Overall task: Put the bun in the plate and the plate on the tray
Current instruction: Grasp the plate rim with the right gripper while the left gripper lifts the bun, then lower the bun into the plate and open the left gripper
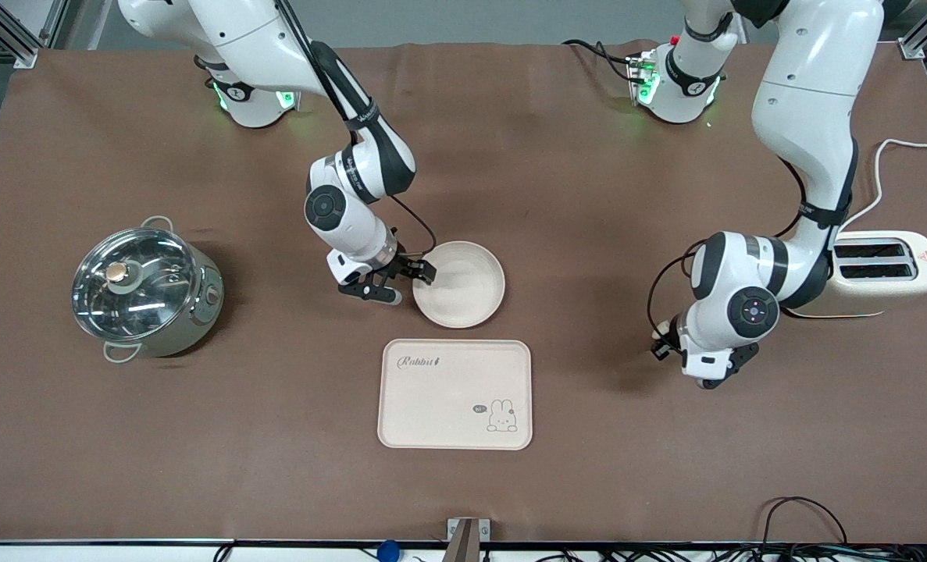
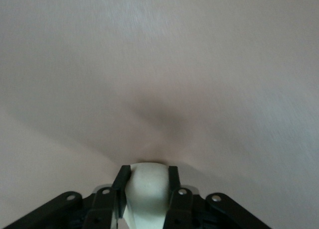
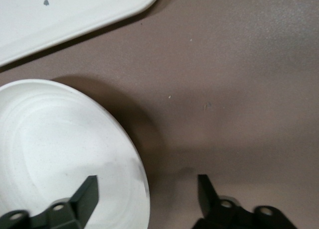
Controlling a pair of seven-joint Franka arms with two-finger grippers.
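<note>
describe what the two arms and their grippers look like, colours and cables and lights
Both arms are glossy white with black joint bands and round dark joint caps. The right gripper and left gripper have black fingers on white hand bodies. A thin black cable loops beside each wrist, and green lights glow at both bases.

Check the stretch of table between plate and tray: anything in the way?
Nothing visible. The plate sits just farther from the camera than the tray, bare cloth between them. The right claw, open, straddles the plate's rim; the left claw holds the bun.
</note>
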